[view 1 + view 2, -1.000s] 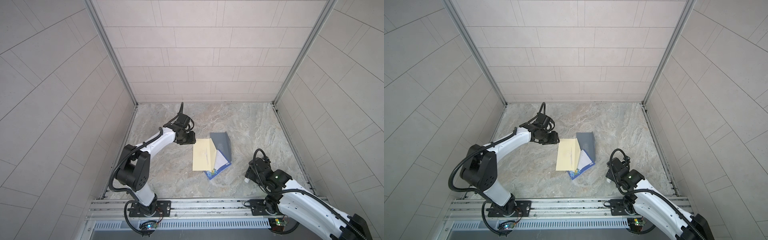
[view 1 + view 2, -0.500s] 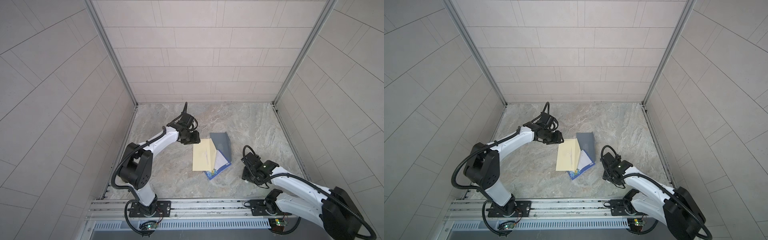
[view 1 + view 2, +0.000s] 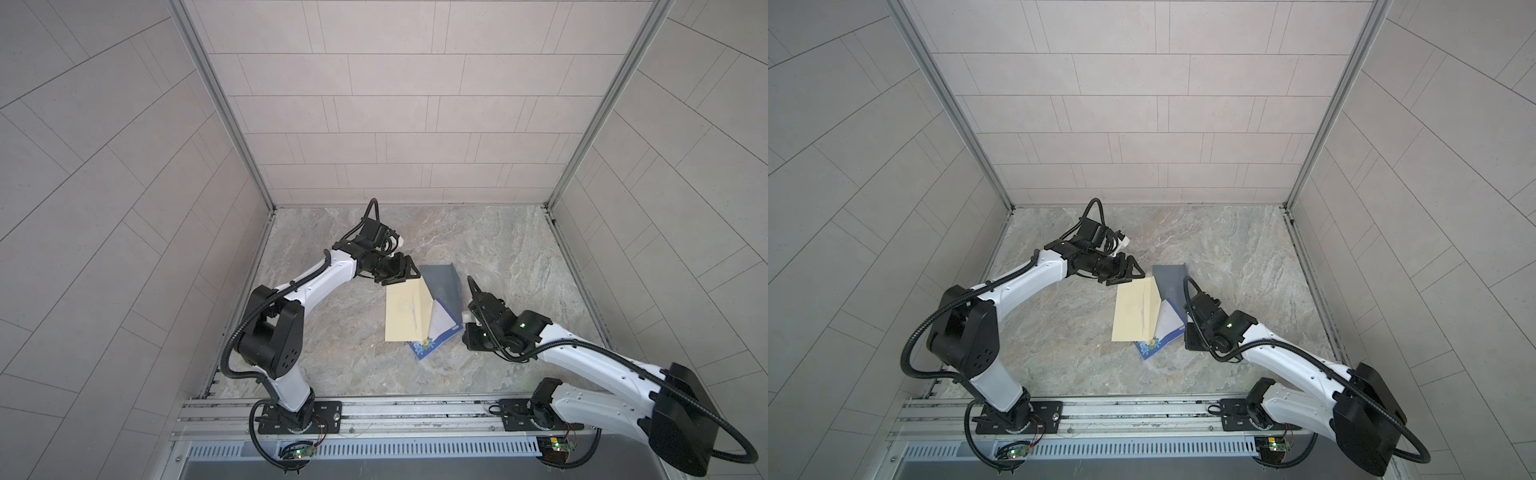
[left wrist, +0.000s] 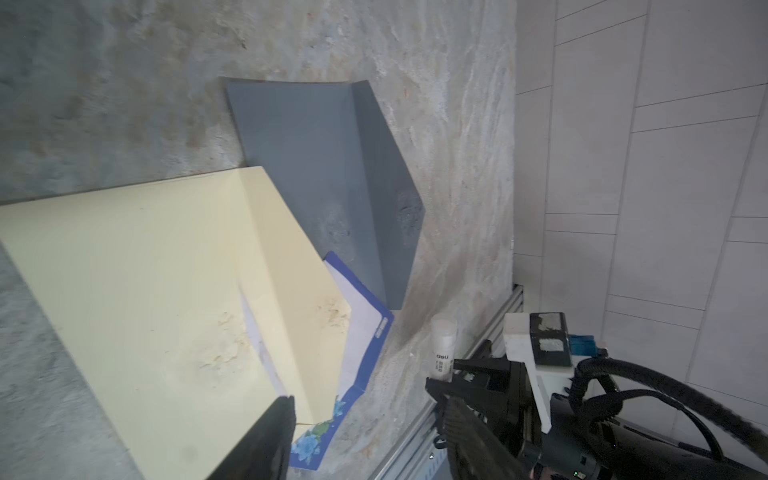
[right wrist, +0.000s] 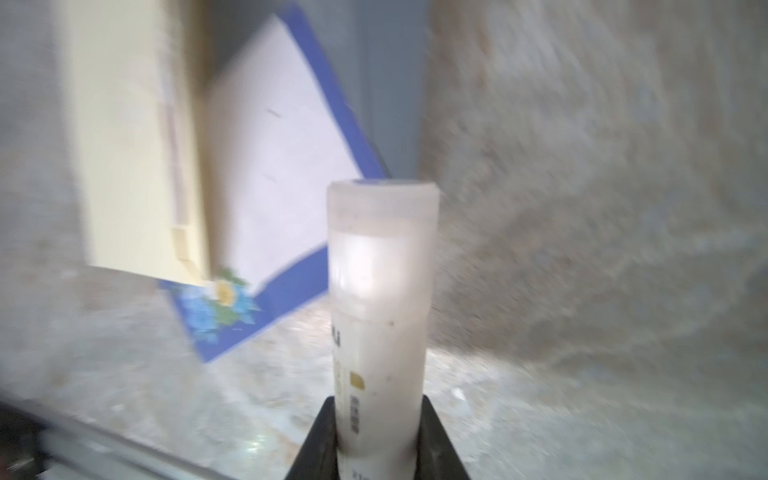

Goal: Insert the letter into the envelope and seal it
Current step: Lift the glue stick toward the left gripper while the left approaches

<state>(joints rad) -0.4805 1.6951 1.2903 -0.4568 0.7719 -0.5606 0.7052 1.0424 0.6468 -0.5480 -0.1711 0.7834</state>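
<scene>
A cream envelope [image 3: 405, 311] [image 3: 1133, 311] lies in mid-floor, its flap open over a white letter [image 3: 438, 328] [image 3: 1168, 323] with a blue flowered border. The letter sticks out from under the flap toward the right. My left gripper [image 3: 400, 272] [image 4: 370, 436] hovers open at the envelope's far left corner, holding nothing. My right gripper [image 3: 473, 337] [image 5: 380, 436] sits just right of the letter, shut on an upright white glue stick [image 5: 380, 299] [image 4: 442, 347]. The wrist views show the envelope [image 4: 145, 270] [image 5: 124, 124] and the letter [image 4: 361, 332] [image 5: 282, 166] close up.
A grey folded envelope [image 3: 442, 282] [image 3: 1171, 277] [image 4: 324, 166] lies partly under the cream one, on its far right side. Tiled walls close in the marble floor [image 3: 498, 249] on three sides. A metal rail [image 3: 395, 409] runs along the front.
The right arm swung in from the front toward the letter with its jaws already closed on the glue stick. The left gripper shifted right to the envelope's corner and opened wider.
</scene>
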